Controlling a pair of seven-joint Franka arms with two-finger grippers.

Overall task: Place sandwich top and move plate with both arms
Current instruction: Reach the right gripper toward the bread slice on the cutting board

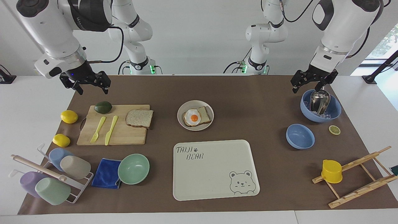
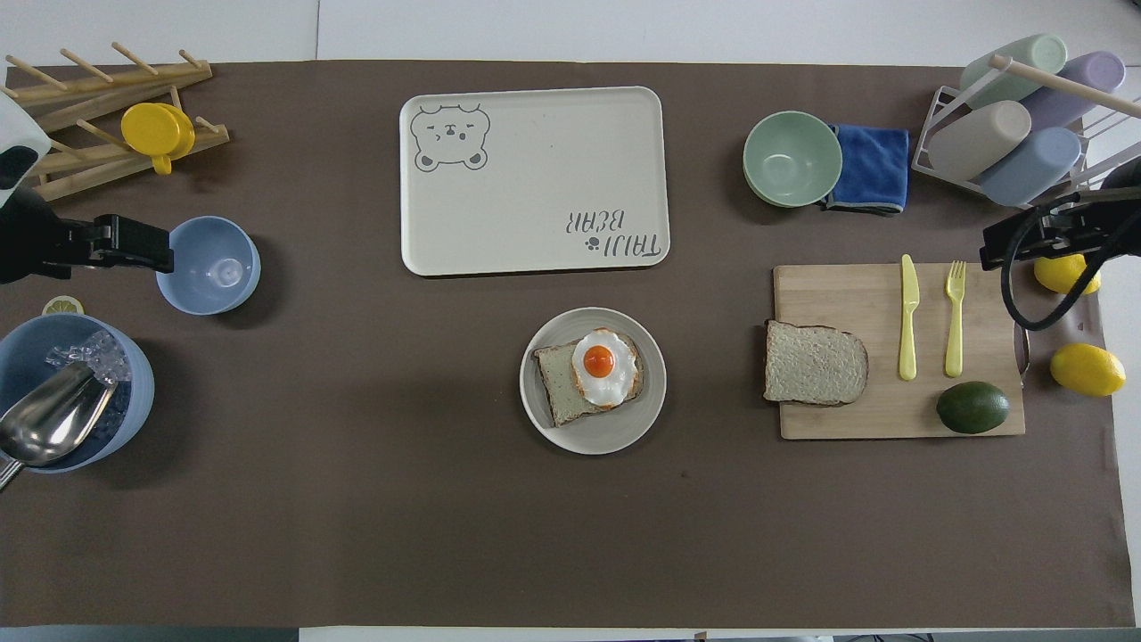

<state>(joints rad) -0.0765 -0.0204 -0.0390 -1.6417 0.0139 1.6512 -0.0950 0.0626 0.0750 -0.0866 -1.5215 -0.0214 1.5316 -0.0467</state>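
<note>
The sandwich top (image 1: 139, 118) (image 2: 815, 363) lies flat on a wooden cutting board (image 1: 124, 135) (image 2: 856, 290), at the board's end toward the plate. The plate (image 1: 203, 105) (image 2: 615, 428) sits mid-table and holds a bread slice topped with a fried egg (image 1: 194, 117) (image 2: 599, 361). My right gripper (image 1: 92, 88) (image 2: 1003, 245) is open and empty, up in the air over the mat near the board's edge away from the robots. My left gripper (image 1: 307, 88) (image 2: 147, 245) is open and empty, over the rim of a blue bowl (image 1: 334, 113) (image 2: 134, 392) at the left arm's end.
A cream bear tray (image 1: 214, 169) lies farther from the robots than the plate. On the board are an avocado (image 1: 103, 107), a yellow fork and a knife. Nearby are two lemons (image 1: 69, 116), a mint-green bowl (image 1: 133, 168), a blue cloth, a cup rack (image 1: 53, 177), a small blue bowl (image 1: 300, 136) and a wooden rack (image 1: 357, 177).
</note>
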